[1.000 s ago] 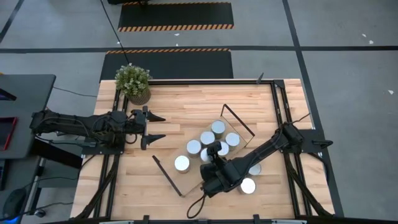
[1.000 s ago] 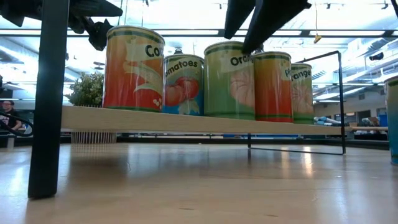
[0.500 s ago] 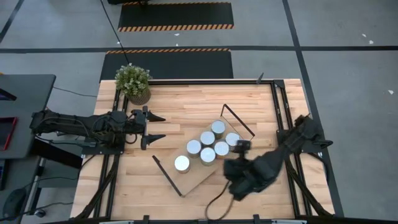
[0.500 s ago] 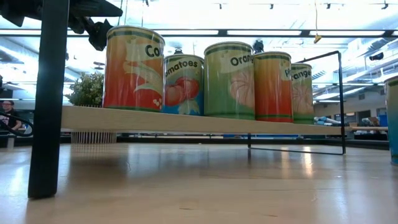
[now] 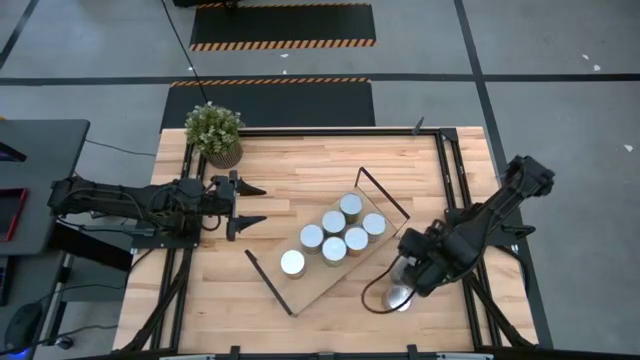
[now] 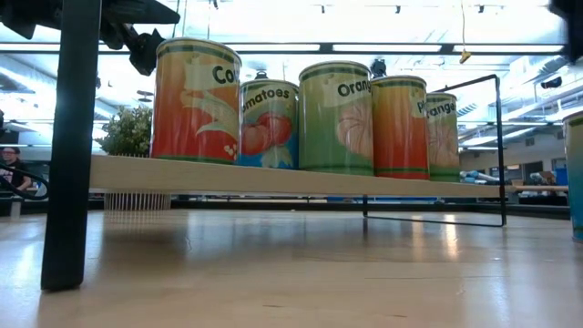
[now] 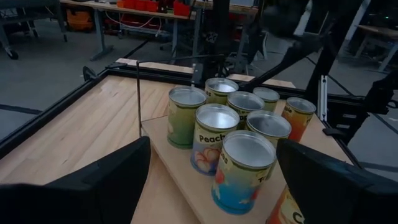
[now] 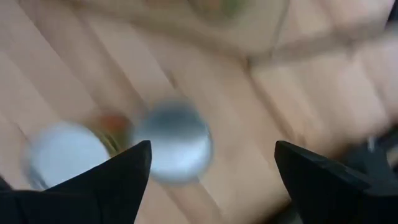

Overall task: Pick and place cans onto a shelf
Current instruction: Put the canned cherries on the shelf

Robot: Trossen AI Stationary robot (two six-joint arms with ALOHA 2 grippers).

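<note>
Several cans (image 5: 334, 236) stand upright on the light-wood shelf (image 5: 312, 288), which lies slantwise at the table's middle; they also show in the low view (image 6: 337, 117) and in the left wrist view (image 7: 214, 138). Two more cans (image 8: 177, 142) stand on the tabletop right of the shelf, one of them clear in the high view (image 5: 399, 298). My right gripper (image 5: 406, 279) hovers above these two, open and empty (image 8: 208, 186). My left gripper (image 5: 250, 205) waits open and empty left of the shelf, its fingers pointing at it (image 7: 211, 186).
A potted green plant (image 5: 213, 133) stands at the table's far left corner. The shelf's black wire frames (image 5: 384, 195) rise at its two short ends. Black rails (image 5: 450, 180) run along the table's left and right sides. A dark cable loop (image 5: 372, 296) hangs beside my right gripper.
My right gripper has drawn back from over the cans on the shelf and swung toward the table's right edge, and now stands over the two cans on the tabletop. The cans on the shelf stay upright where it left them.
</note>
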